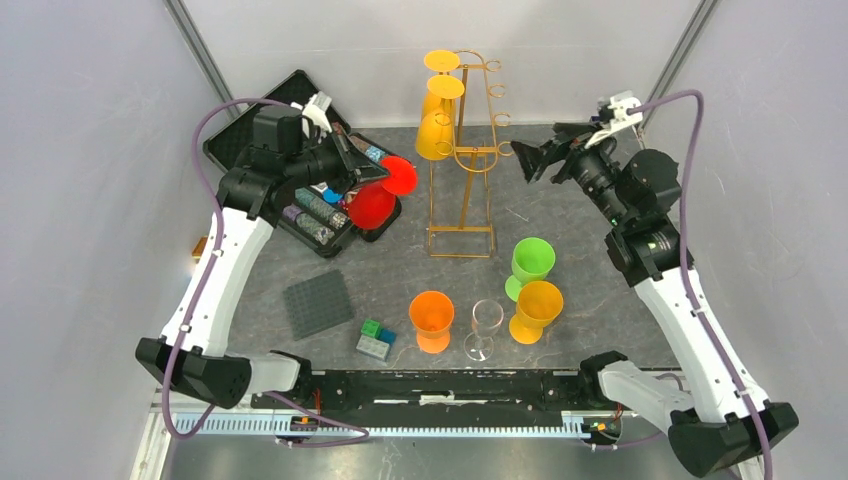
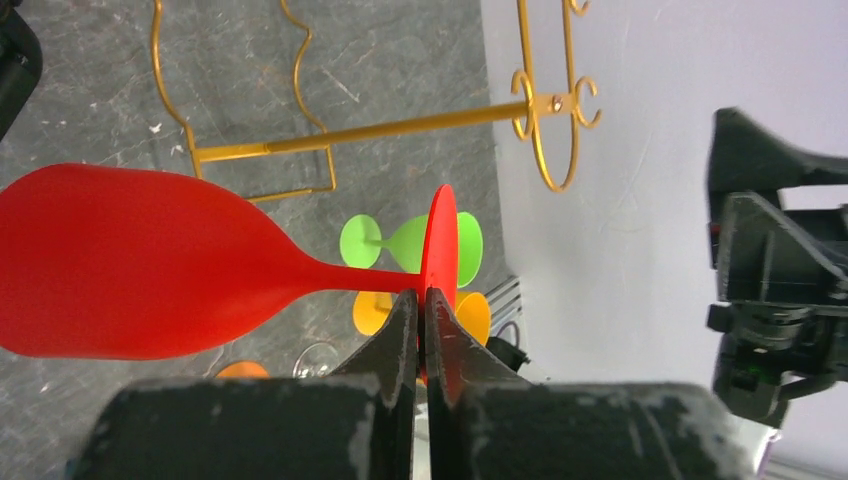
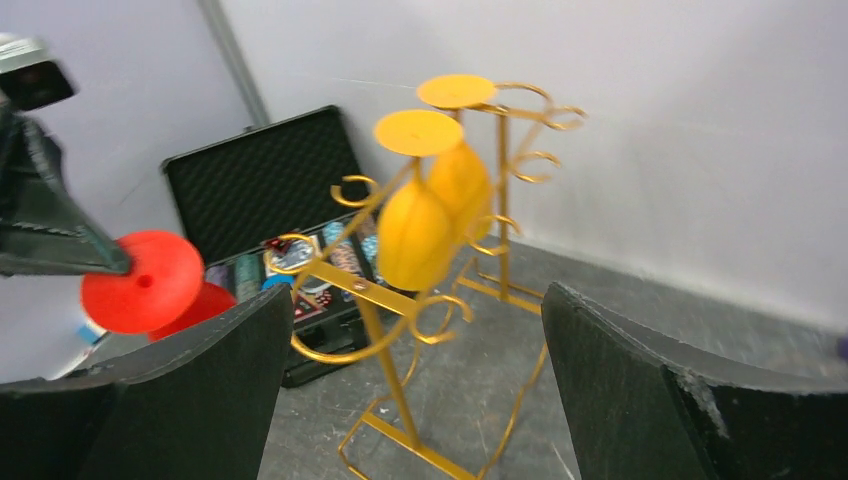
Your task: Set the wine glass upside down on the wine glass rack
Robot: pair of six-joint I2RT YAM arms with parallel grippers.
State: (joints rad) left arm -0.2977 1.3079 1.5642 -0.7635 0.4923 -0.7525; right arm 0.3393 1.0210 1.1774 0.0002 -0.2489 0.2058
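Above the open black case (image 3: 262, 185), left of the wine glass rack (image 2: 400, 126): the red wine glass (image 1: 374, 203), grasped by the left gripper (image 2: 422, 300). From the left wrist, fingers (image 2: 390, 345) clenched tight on the foot right against the stem, foot disc edge-on, bowl out to the left. Glass carried in the air, roughly on its side, neither upright nor inverted. Well apart from the rack, touching none of its loops.

Toward the back of the table (image 1: 590, 290): the rack, upright on its rectangular wire base. On its left side, two yellow glasses (image 1: 436, 128) hung upside down, feet uppermost, one just behind the other.

Right of the rack, in the air: the right gripper (image 1: 524, 162), released, jaws spread wide with nothing between them, pointed toward the rack. From the right wrist, framed between its two fingers (image 3: 200, 390): the rack, the yellow glasses and, at far left, the red foot disc with the bowl behind it.

In front of the rack, upright on the table: a green glass (image 1: 531, 260), a yellow-orange glass (image 1: 538, 303) just beside it, then a clear glass (image 1: 486, 322) and an orange glass (image 1: 432, 315) further left. Nearer the left arm: a dark grey studded square (image 1: 318, 304) lying flat, and beside it small green and blue blocks (image 1: 376, 340). Inside the case: rows of poker chips (image 1: 318, 215), partly hidden by the left arm and the red bowl.
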